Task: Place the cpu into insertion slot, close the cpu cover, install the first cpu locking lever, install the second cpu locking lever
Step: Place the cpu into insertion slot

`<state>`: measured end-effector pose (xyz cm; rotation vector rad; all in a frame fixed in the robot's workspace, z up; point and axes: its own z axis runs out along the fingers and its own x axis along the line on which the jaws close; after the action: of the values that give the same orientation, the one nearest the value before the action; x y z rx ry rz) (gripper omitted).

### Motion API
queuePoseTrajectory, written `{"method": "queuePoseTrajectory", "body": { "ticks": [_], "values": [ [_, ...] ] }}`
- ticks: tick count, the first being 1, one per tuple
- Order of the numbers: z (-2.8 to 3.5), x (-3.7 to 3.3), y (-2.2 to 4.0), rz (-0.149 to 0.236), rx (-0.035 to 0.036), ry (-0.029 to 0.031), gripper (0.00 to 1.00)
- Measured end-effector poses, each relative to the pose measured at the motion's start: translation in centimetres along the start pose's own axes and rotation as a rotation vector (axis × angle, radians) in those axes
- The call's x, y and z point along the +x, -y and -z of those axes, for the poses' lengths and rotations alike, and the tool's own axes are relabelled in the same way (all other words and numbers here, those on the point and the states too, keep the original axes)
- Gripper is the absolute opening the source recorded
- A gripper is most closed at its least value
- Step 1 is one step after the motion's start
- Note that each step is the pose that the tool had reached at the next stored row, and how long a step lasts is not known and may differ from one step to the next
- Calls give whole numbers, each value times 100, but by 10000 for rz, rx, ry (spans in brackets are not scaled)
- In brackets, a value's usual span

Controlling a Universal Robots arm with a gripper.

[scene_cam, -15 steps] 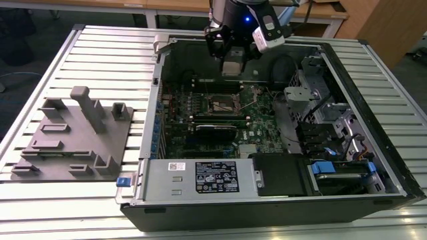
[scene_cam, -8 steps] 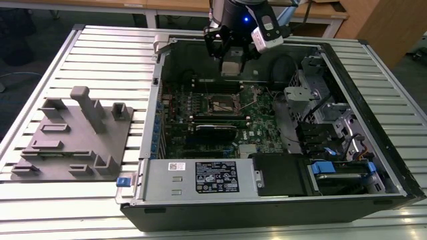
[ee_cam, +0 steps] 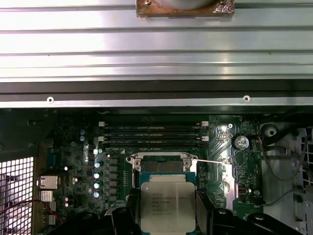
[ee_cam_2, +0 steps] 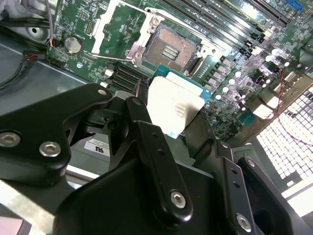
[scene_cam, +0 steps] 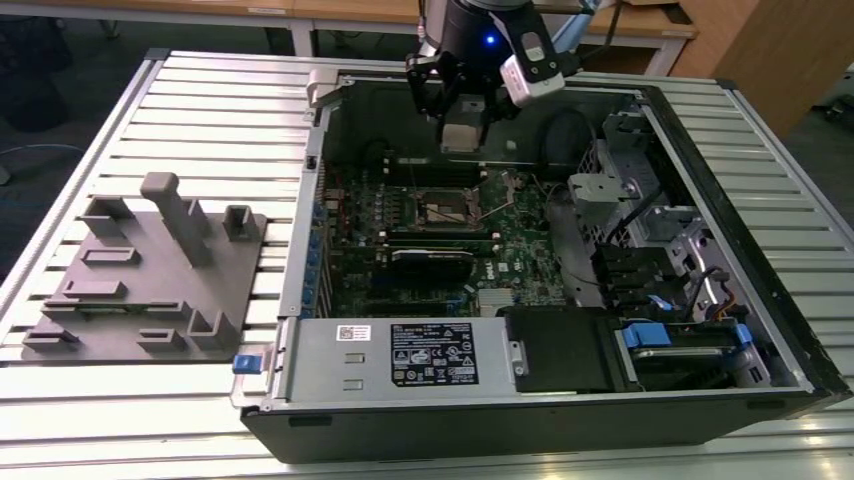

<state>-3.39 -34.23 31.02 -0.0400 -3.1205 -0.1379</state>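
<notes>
My gripper (scene_cam: pixel 461 133) hangs over the open computer case and is shut on the cpu (ee_cam: pixel 167 204), a flat square chip with a silvery top, held by its edges between black fingers (ee_cam: pixel 128 215). In the second wrist view the cpu (ee_cam_2: pixel 174 104) sits a short way above the board, just off the insertion slot (ee_cam_2: pixel 170 48). The slot is bare, its dark pin field showing. In the exterior view the insertion slot (scene_cam: pixel 445 207) lies below the gripper on the green motherboard (scene_cam: pixel 521 250). The cpu cover (ee_cam_2: pixel 108 22) stands flipped open beside the slot. A thin locking lever (ee_cam_2: pixel 105 58) is swung out.
Long black memory slots (ee_cam: pixel 152 134) run beside the socket, and a coin battery (ee_cam: pixel 240 142) sits near the open cover. Drive bays and cables (scene_cam: pixel 667 250) fill the case on the exterior view's right. A grey fixture plate (scene_cam: pixel 147 270) lies on the table outside the case.
</notes>
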Motion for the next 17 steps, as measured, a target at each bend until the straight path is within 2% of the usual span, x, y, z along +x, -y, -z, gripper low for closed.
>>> {"method": "queuePoseTrajectory", "body": {
  "ticks": [12,17],
  "values": [
    [-11,1,1,0,1,0,54],
    [-37,0,3,0,-1,1,54]
  ]
}}
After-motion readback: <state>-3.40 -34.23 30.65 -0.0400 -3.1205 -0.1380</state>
